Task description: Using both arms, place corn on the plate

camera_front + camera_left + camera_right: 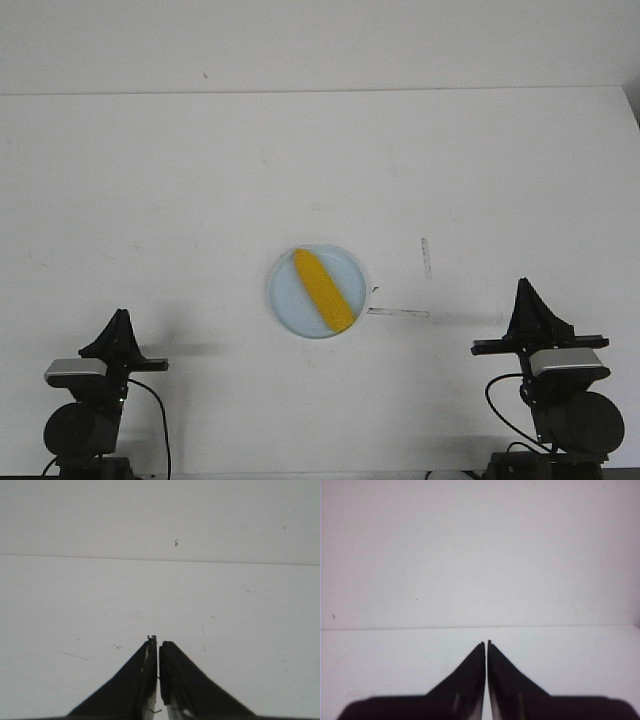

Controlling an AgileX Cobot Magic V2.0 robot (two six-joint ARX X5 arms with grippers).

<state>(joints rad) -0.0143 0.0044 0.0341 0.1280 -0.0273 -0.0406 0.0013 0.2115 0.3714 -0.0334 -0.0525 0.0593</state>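
The yellow-orange corn (pixel 323 290) lies diagonally on the pale light-blue plate (pixel 286 298) at the middle of the white table in the front view. My left gripper (pixel 121 316) is shut and empty at the near left, well apart from the plate; its closed tips (pixel 158 640) show over bare table. My right gripper (pixel 523 284) is shut and empty at the near right, also apart from the plate; its closed tips (pixel 486 642) point at the bare table and wall. Neither wrist view shows the corn or plate.
Two thin grey strips lie on the table right of the plate, one (pixel 400 312) running sideways, one (pixel 426 257) running away from me. The table's far edge (pixel 320 92) meets a white wall.
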